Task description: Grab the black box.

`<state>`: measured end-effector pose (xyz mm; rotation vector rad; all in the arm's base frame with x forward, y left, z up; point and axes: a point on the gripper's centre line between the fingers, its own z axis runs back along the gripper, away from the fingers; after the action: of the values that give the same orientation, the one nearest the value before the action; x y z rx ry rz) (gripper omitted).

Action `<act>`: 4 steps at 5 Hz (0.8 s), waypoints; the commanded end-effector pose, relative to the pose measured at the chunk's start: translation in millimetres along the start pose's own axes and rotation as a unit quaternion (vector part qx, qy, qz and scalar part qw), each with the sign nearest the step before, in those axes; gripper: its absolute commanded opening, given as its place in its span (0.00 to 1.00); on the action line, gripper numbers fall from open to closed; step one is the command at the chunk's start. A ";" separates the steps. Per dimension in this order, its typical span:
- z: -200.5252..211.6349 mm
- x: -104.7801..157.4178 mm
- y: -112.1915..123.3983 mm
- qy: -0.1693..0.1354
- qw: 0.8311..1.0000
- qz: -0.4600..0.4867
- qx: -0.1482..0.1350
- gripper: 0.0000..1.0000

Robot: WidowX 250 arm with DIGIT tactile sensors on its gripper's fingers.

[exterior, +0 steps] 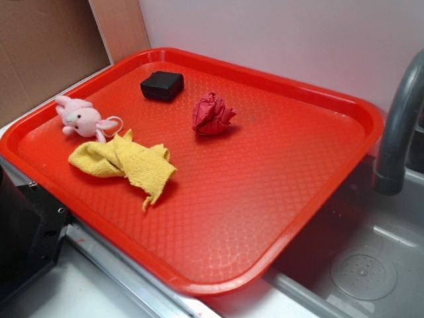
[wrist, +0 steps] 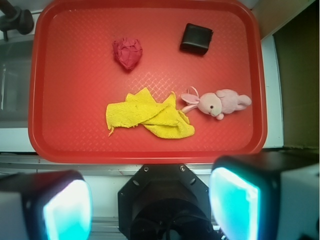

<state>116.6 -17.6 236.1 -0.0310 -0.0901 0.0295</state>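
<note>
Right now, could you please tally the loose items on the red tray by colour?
Black: 1, the black box
Red: 1, the cloth ball
Yellow: 1, the rag
Pink: 1, the plush bunny
Total: 4 on the tray

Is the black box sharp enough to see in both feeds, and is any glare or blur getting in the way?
Exterior view: black box sharp, soft sheen on the red tray, no washout. Wrist view: black box clear; the end effector is blurred, its fingers glowing cyan.
</note>
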 end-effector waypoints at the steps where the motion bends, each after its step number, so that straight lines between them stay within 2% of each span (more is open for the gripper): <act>1: 0.0 0.0 0.0 0.000 1.000 0.000 0.000 1.00; 2: -12.1 21.0 4.6 -0.014 1.000 0.003 0.008 1.00; 3: -27.7 46.3 15.5 -0.041 0.998 0.025 0.033 1.00; 4: -46.4 72.7 27.3 -0.069 0.996 0.036 0.037 1.00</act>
<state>189.9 8.0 184.9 0.0354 -0.1879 0.1134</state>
